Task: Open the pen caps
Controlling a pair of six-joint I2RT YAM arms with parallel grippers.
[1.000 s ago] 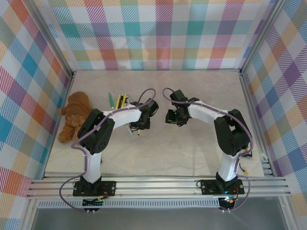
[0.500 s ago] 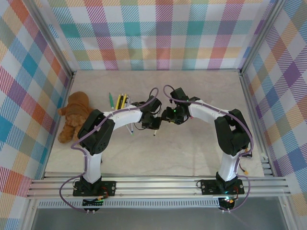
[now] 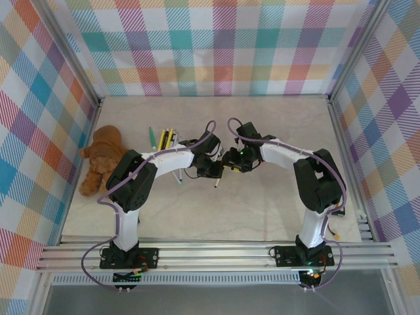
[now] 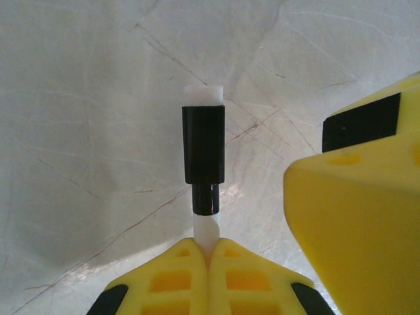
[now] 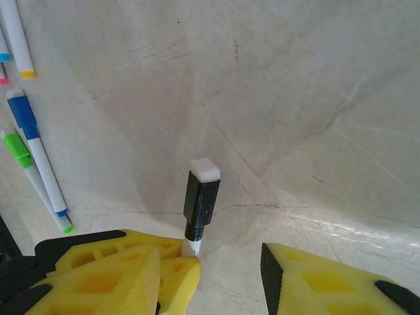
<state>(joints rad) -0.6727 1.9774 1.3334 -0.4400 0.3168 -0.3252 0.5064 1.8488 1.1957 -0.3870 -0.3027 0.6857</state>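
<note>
Pale, veined tabletop (image 3: 275, 197) inside plaid-patterned walls.

- Left gripper (image 4: 209, 259): fingers pressed together on the white barrel (image 4: 205, 231) of one pen, held above the middle of the tabletop.
- Pen's long axis runs straight out from the left fingers toward 12 o'clock in the left wrist view. The black cap (image 4: 203, 144) is on the far end and still seated.
- Right gripper (image 5: 228, 259): fingers stand apart with nothing held. In the right wrist view the cap rises in the gap, closer to the 9 o'clock finger. I cannot tell whether it touches.
- Judgement: the right arm is the free one but does not yet straddle the cap. It needs to close on the black section and pull along the barrel's axis.
- Further off, loose pens (image 3: 164, 138) lie at 10 o'clock from the grippers.
- Teddy bear (image 3: 102, 157) at 9 o'clock by the wall.
</note>
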